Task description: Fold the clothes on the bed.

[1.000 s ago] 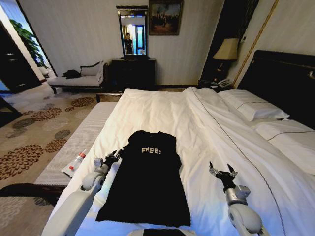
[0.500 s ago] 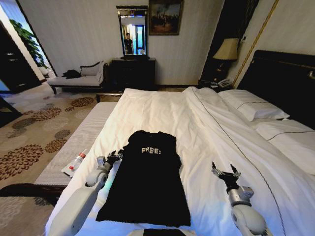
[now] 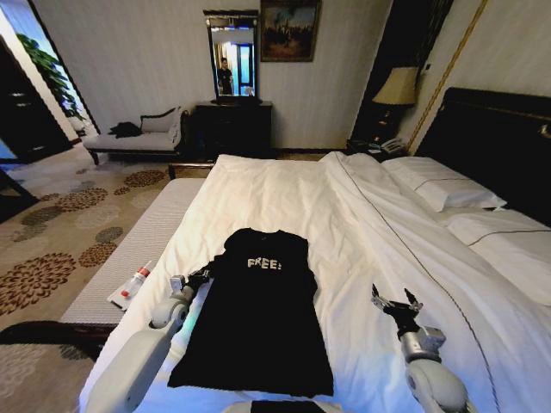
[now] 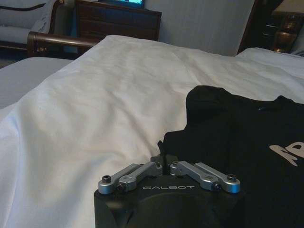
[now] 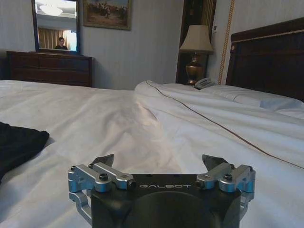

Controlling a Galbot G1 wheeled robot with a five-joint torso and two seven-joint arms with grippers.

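Note:
The clothes, a black T-shirt (image 3: 258,318) with white "FREE!" lettering, lie flat on the near part of the bed (image 3: 284,189), collar pointing away from me. My left gripper (image 3: 198,277) sits at the shirt's left edge near the sleeve. In the left wrist view this gripper (image 4: 164,164) has its fingers together, with a pinch of the black T-shirt (image 4: 228,137) fabric between them. My right gripper (image 3: 394,301) rests open over the white duvet, well to the right of the shirt. The right wrist view shows that gripper (image 5: 158,161) spread wide with nothing between its fingers, and the T-shirt (image 5: 19,142) off to one side.
White pillows (image 3: 443,191) and a dark headboard (image 3: 499,129) are on the right. A grey bench (image 3: 129,249) along the bed's left side carries a small tube (image 3: 133,282). Beyond it lie patterned carpet, a chaise longue (image 3: 138,133), a dresser (image 3: 232,125) and a lamp (image 3: 396,86).
The left gripper's fingers have closed on the shirt's left edge. The right gripper has shifted slightly back toward me and stays open.

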